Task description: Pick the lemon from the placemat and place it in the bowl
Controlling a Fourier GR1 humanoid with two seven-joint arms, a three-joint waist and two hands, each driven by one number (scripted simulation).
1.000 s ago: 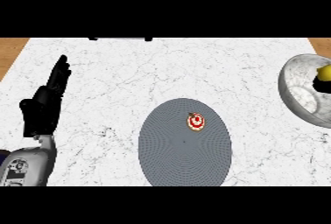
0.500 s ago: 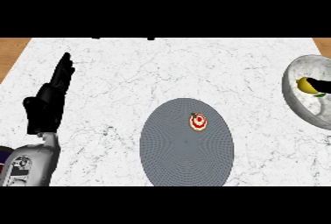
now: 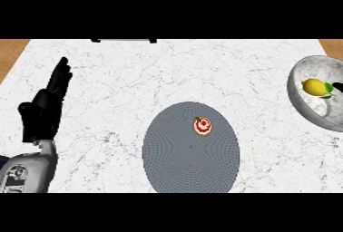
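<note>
counter [image 3: 167, 72] is filling most of the head view, white marble with grey veins, its far corners giving way to wood-coloured strips at the left and right. a dark bar [image 3: 124, 40] is lying along its far edge, too thin to make out what it is.

mat [image 3: 191, 163], a grey oval, is lying near the middle, its near end running down to the view's lower edge. a small red and white round thing [image 3: 202, 127] is sitting on its far part; whether it is fruit or something else is hard to tell.

bowl [image 3: 305, 106], grey and marbled, is sitting at the right edge, where part of it is getting cut off.

left hand [image 3: 46, 111] is resting at the left, fingers up and straight, close together, touching nothing; its grey forearm is coming in from the lower left corner.

lemon [image 3: 313, 86] is lying inside the bowl, yellow with a green tip, well apart from the mat.

right hand [image 3: 337, 87] is showing only as a dark sliver at the right edge just beside the lemon; whether its fingers are spread or curled i cannot tell.
</note>
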